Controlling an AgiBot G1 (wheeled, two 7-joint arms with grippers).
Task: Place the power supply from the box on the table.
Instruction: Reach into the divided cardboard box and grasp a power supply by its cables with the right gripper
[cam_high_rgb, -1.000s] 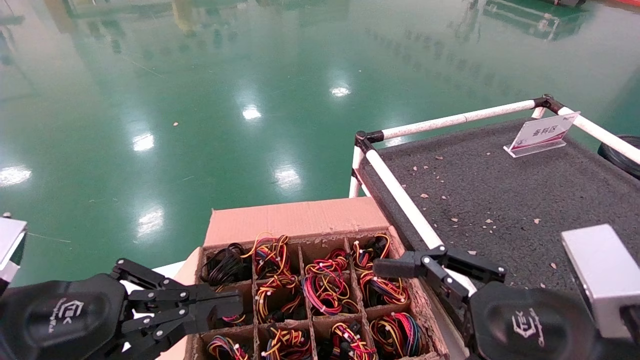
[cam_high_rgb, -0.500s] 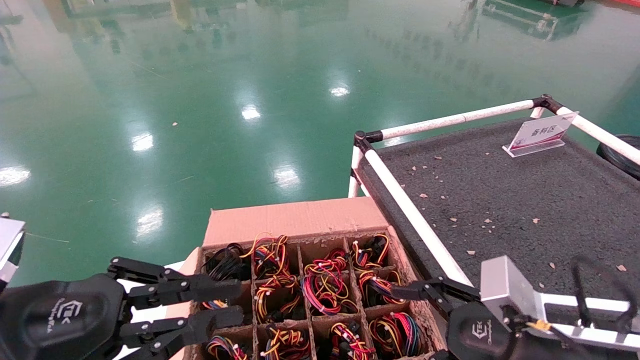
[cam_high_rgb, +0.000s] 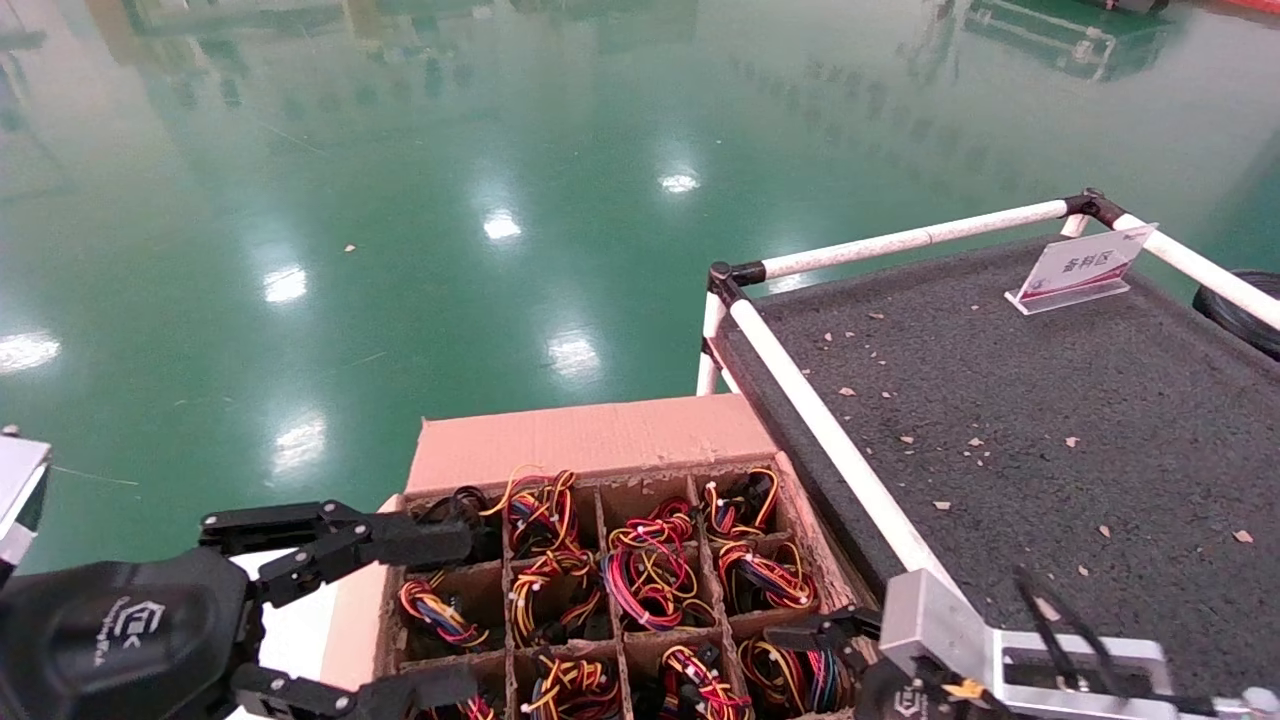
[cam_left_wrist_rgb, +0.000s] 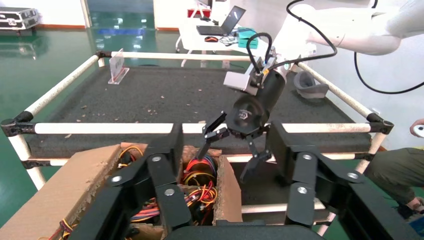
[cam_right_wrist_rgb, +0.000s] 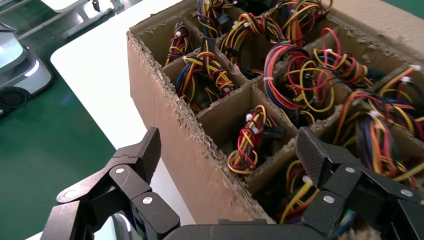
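Observation:
The box (cam_high_rgb: 590, 440) stands at bottom centre in the head view, its cardboard grid full of red, yellow and black wire bundles. Of each power supply (cam_high_rgb: 652, 575) only wires and small connectors show; no grey bodies are seen in the cells. My left gripper (cam_high_rgb: 460, 612) is about half open over the box's left cells, and in the left wrist view (cam_left_wrist_rgb: 227, 150) it straddles a box wall. My right gripper (cam_high_rgb: 815, 650) is open at the box's right near corner; in the right wrist view (cam_right_wrist_rgb: 230, 155) it straddles the outer wall beside a bundle (cam_right_wrist_rgb: 250, 140). The table (cam_high_rgb: 1000, 400) lies to the right.
White pipe rails (cam_high_rgb: 830, 430) border the table next to the box. A clear sign stand (cam_high_rgb: 1085, 270) sits at the table's far side, with small scraps scattered on top. A white surface (cam_high_rgb: 290, 620) lies under the box. Green floor (cam_high_rgb: 400, 200) stretches beyond.
My right gripper has come back and down from above the table rail to the box's right near corner. My left gripper has opened much wider over the left cells.

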